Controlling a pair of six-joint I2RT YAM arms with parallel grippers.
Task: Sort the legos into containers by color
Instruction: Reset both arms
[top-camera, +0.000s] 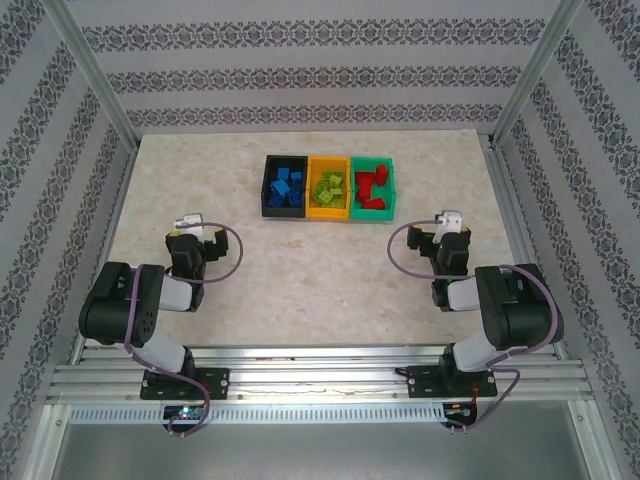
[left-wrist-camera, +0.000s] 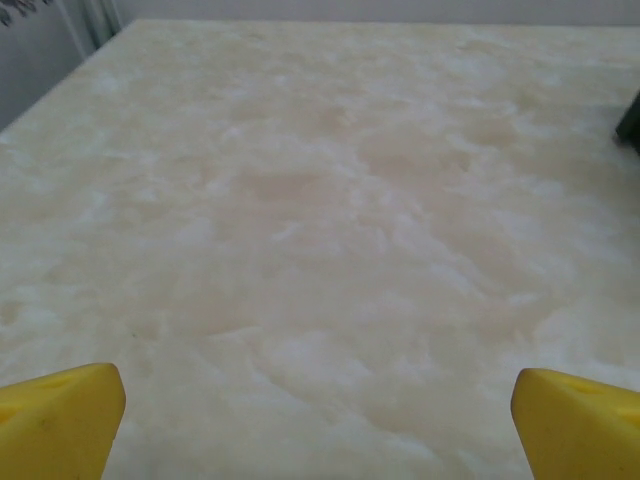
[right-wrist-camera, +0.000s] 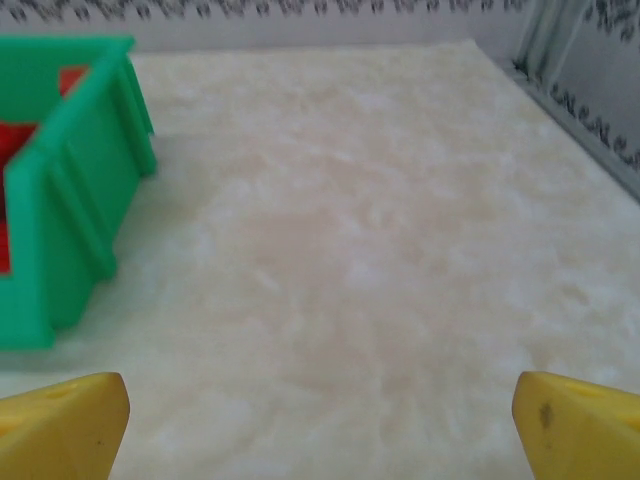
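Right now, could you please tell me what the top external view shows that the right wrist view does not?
Top external, not right wrist: the black rectangular plastic bin holding blue studded plastic bricks, the orange-yellow plastic bin holding lime green bricks, and the left arm. Right wrist, not top external: its own yellow fingers close up, spread wide apart with nothing between them. Both: the green plastic bin with red bricks inside, and the pale marbled tabletop.
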